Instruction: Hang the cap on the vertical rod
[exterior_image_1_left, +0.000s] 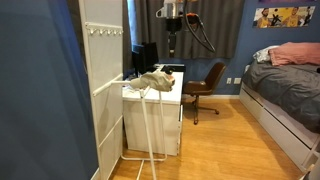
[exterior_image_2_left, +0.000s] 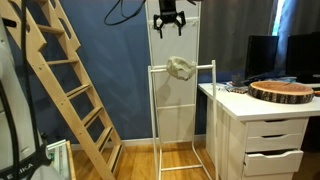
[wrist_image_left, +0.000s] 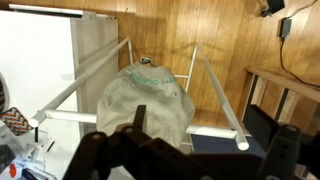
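A grey-beige cap (exterior_image_2_left: 181, 68) sits draped on top of the white tube rack (exterior_image_2_left: 152, 110), over its upper rods. It shows in both exterior views, also on the rack (exterior_image_1_left: 150, 125) as the cap (exterior_image_1_left: 153, 80). In the wrist view the cap (wrist_image_left: 145, 100) lies across the white rods (wrist_image_left: 215, 90) just below me. My gripper (exterior_image_2_left: 168, 24) hangs above the cap, apart from it, open and empty; it also shows high up in an exterior view (exterior_image_1_left: 172, 25) and dark at the bottom of the wrist view (wrist_image_left: 210, 150).
A wooden ladder (exterior_image_2_left: 70, 90) leans at the left. A white drawer desk (exterior_image_2_left: 265, 135) with a round wooden slab (exterior_image_2_left: 282, 91) stands beside the rack. A white pegboard panel (exterior_image_1_left: 103, 80), a brown chair (exterior_image_1_left: 205, 90) and a bed (exterior_image_1_left: 285, 95) are nearby.
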